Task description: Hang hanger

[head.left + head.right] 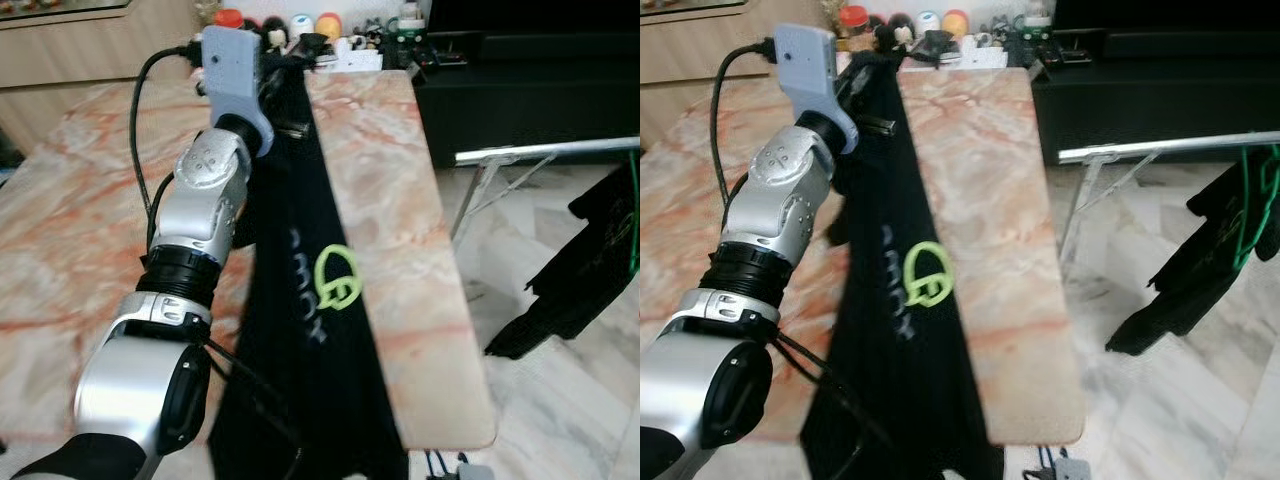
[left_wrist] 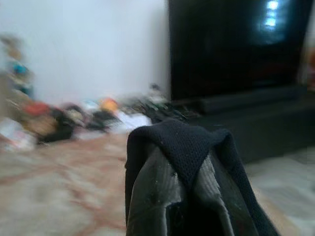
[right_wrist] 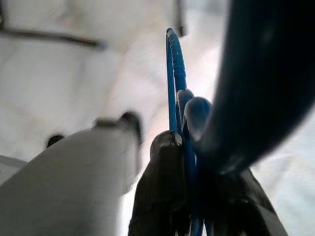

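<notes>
A long black garment (image 1: 295, 330) with a green logo lies stretched along the marble table (image 1: 390, 250), its lower end hanging over the near edge. My left arm reaches forward over the table. My left gripper (image 2: 189, 196) is shut on the garment's far end, and black fabric (image 2: 184, 142) is draped over the fingertips. My right gripper (image 3: 192, 196) is shut on a thin blue wire hanger (image 3: 173, 73), whose loop rises between the fingers. A broad dark blue shape crosses close in front of the right wrist camera.
A metal drying rack rail (image 1: 540, 152) stands to the right of the table. Another black garment (image 1: 575, 280) hangs from it on a green hanger (image 1: 634, 215). Small toys and clutter (image 1: 300, 28) line the table's far end. A dark TV cabinet (image 1: 520, 90) stands beyond.
</notes>
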Controlling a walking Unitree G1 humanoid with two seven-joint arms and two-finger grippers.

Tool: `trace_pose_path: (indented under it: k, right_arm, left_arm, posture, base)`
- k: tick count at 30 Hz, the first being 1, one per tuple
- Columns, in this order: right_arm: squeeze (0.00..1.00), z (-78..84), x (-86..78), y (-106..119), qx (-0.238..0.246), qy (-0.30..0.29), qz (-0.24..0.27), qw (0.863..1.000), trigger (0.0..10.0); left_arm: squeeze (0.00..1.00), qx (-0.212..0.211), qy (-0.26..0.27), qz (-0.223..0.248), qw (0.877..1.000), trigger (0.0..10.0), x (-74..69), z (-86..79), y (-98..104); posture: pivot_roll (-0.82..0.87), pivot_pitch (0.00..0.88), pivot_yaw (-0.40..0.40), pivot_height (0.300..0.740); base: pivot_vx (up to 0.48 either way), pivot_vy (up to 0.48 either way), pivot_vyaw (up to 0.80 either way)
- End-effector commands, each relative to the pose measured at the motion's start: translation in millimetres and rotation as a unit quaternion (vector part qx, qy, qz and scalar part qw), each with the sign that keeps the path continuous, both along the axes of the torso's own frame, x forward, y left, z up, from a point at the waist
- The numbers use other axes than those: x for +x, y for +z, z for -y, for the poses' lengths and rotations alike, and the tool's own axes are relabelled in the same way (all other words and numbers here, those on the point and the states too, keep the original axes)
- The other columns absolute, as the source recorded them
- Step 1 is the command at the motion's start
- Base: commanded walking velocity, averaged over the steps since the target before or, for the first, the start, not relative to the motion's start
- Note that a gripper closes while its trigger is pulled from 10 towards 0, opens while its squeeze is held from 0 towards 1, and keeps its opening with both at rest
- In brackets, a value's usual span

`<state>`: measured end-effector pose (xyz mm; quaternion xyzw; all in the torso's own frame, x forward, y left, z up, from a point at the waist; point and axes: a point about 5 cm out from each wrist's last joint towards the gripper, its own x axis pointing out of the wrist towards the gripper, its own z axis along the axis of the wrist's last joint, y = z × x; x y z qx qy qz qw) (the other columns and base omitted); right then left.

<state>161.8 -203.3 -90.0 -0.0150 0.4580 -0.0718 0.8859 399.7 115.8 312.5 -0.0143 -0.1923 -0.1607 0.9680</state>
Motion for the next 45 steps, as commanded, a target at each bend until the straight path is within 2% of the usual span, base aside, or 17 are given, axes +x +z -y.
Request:
trace_pose_path:
  k: [1,5,9,12,13,16,17,19,21,24,27,30,32,33,34,35,45]
  right_arm:
    - [0.00,-5.3,-7.0,-4,0.010,-0.005,-0.012,1.000,10.0]
    - [0.00,-5.1,-8.6,-4,0.009,-0.004,-0.013,1.000,10.0]
    - [0.00,-5.2,-10.8,-5,0.008,-0.004,-0.016,1.000,10.0]
    - [0.00,-5.1,-11.7,-6,0.008,-0.004,-0.016,1.000,10.0]
    - [0.00,-5.1,-12.0,-6,0.007,-0.002,-0.018,1.000,10.0]
    - [0.00,-5.0,-12.7,-6,0.006,0.004,-0.020,1.000,10.0]
    - [0.00,-5.2,-12.6,-6,0.006,0.005,-0.020,1.000,10.0]
    - [0.00,-5.2,-12.8,-6,0.005,0.007,-0.019,1.000,10.0]
    - [0.00,-5.3,-12.7,-6,0.005,0.008,-0.020,1.000,10.0]
    - [0.00,-5.4,-12.7,-6,0.004,0.011,-0.022,1.000,10.0]
    - [0.00,-5.9,-11.8,-6,0.006,0.013,-0.019,1.000,10.0]
    - [0.00,-5.9,-11.6,-6,0.007,0.011,-0.017,1.000,10.0]
    - [0.00,-5.5,-11.2,-5,0.006,0.008,-0.016,1.000,10.0]
    - [0.00,-5.1,-11.2,-5,0.006,0.002,-0.016,1.000,10.0]
    - [0.00,-5.1,-11.2,-5,0.006,0.002,-0.016,1.000,10.0]
    - [0.00,-4.9,-11.3,-5,0.006,-0.002,-0.017,1.000,10.0]
    - [0.00,-4.1,-10.4,-5,0.012,-0.017,-0.009,1.000,10.0]
  left_arm:
    - [0.00,-0.009,-0.023,-0.021,0.999,10.0,-5.0,-9.9,-13]
    - [0.00,0.050,-0.049,-0.054,0.996,10.0,-19.2,-12.2,-45]
    - [0.00,0.052,-0.041,-0.106,0.992,10.0,-43.4,-25.1,-85]
    - [0.00,0.049,-0.037,-0.125,0.990,10.0,-54.3,-30.1,-98]
    - [0.20,0.058,-0.037,-0.136,0.988,10.0,-66.4,-35.2,-109]
    - [0.26,0.062,-0.029,-0.150,0.986,10.0,-79.1,-41.1,-119]
    - [0.55,0.080,-0.050,-0.142,0.985,10.0,-88.4,-39.4,-118]
    - [0.60,0.121,-0.099,-0.128,0.979,10.0,-110.7,-33.2,-116]
    - [1.00,0.132,-0.120,-0.128,0.975,10.0,-121.8,-30.6,-117]
    - [1.00,0.127,-0.125,-0.137,0.974,10.0,-127.1,-30.8,-119]
    - [1.00,0.118,-0.078,-0.168,0.976,10.0,-136.4,-38.2,-138]
    - [1.00,0.130,-0.076,-0.162,0.975,10.0,-139.6,-37.5,-139]
    - [1.00,0.096,-0.051,-0.148,0.983,10.0,-137.4,-41.0,-130]
    - [0.53,0.047,-0.009,-0.121,0.992,10.0,-131.2,-48.4,-115]
    - [0.53,0.047,-0.009,-0.121,0.992,10.0,-131.2,-48.4,-115]
    - [0.00,0.016,0.024,-0.097,0.995,10.0,-126.8,-55.3,-103]
    - [0.00,0.026,0.049,-0.076,0.996,10.0,-127.2,-59.1,-104]
  posture:
    - [0.06,0.188,0.050,0.740]
    - [0.05,0.195,0.052,0.740]
    - [0.05,0.200,0.059,0.740]
    - [0.05,0.202,0.059,0.740]
    - [0.05,0.204,0.062,0.740]
    - [0.05,0.205,0.063,0.740]
    - [0.05,0.203,0.064,0.740]
    - [0.06,0.202,0.066,0.740]
    - [0.07,0.199,0.066,0.740]
    - [0.07,0.197,0.069,0.740]
    - [0.07,0.193,0.068,0.740]
    - [0.07,0.194,0.069,0.740]
    - [0.07,0.200,0.063,0.740]
    - [0.07,0.200,0.061,0.740]
    - [0.07,0.200,0.061,0.740]
    - [0.07,0.204,0.060,0.740]
    - [0.07,0.216,0.058,0.740]
  base:
    - [0.000,0.000,0.00]
    - [0.000,0.000,0.00]
    - [0.000,0.000,0.00]
    - [0.000,0.000,0.00]
    - [0.000,0.000,0.00]
    - [0.000,0.000,0.00]
    - [0.000,0.000,0.00]
    - [0.000,0.000,0.00]
    - [0.000,0.000,0.00]
    - [0.000,0.000,0.00]
    - [0.000,0.000,0.00]
    - [0.000,0.000,0.00]
    - [0.000,0.000,0.00]
    - [0.000,0.000,0.00]
    - [0.000,0.000,0.00]
    - [0.000,0.000,0.00]
    - [0.000,-0.171,0.00]
